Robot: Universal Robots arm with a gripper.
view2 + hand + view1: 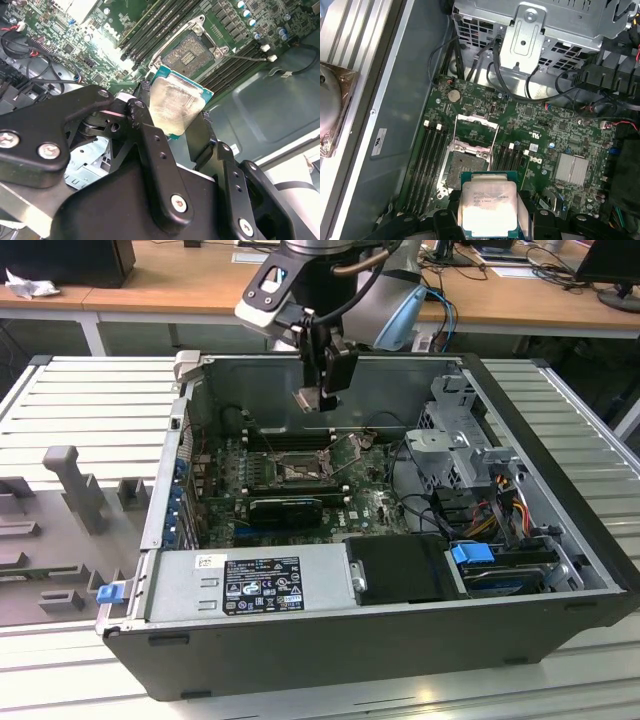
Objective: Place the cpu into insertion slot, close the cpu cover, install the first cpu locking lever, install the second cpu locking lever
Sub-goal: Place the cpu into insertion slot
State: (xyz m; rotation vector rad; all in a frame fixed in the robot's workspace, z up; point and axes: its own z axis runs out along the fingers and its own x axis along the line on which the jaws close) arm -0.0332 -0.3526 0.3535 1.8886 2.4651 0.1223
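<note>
Cpu (pixel 487 207) pinched in pincer (pixel 489 220) above open insertion slot (pixel 465 161); faint print on face.

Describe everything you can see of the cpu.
The cpu is a small flat square chip: a pale silvery metal face, scuffed and shiny, on a green board that shows as a thin rim. The black jaws of the gripper clamp two opposite edges, holding it in the air over the motherboard, apart from the uncovered insertion slot.

cpu (pixel 487 207): silvery-beige face, teal edge; board (pixel 555 135): green; slot (pixel 192 52): dark centre, silver rim; memory slots (pixel 427 165): black; gripper (pixel 174 112): black; case (pixel 330 650): dark grey; clip (pixel 108 592): blue.
</note>
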